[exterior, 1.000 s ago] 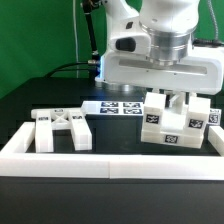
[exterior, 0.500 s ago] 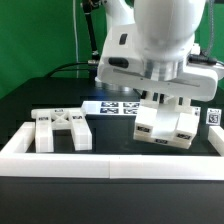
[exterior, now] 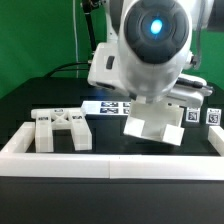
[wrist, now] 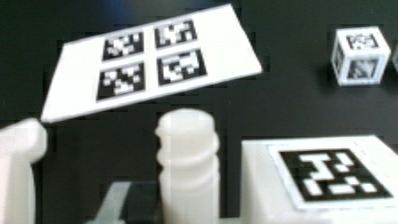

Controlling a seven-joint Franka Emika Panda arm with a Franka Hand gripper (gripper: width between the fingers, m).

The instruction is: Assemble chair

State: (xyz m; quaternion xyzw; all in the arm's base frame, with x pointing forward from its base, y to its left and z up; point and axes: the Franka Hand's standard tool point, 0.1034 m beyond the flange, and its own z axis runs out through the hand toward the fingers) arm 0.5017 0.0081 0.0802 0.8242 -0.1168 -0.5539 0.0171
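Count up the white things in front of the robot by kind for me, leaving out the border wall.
X-braced panel: 1
Blocky chair part: 1
Small tagged blocks: 2
Marker board: 1
Total: 5

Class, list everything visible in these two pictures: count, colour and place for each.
X-braced panel: one, white, on the table, exterior view's left.
marker board: one, white with black tags, flat mid-table.
small tagged blocks: two, white, exterior view's right.
border wall: one, white, along the front.
table: one, black, under everything.
backdrop: one, green, behind.
chair part: one, white, tagged, tilted beneath the arm.
robot arm: one, white with a blue light, above the chair part.
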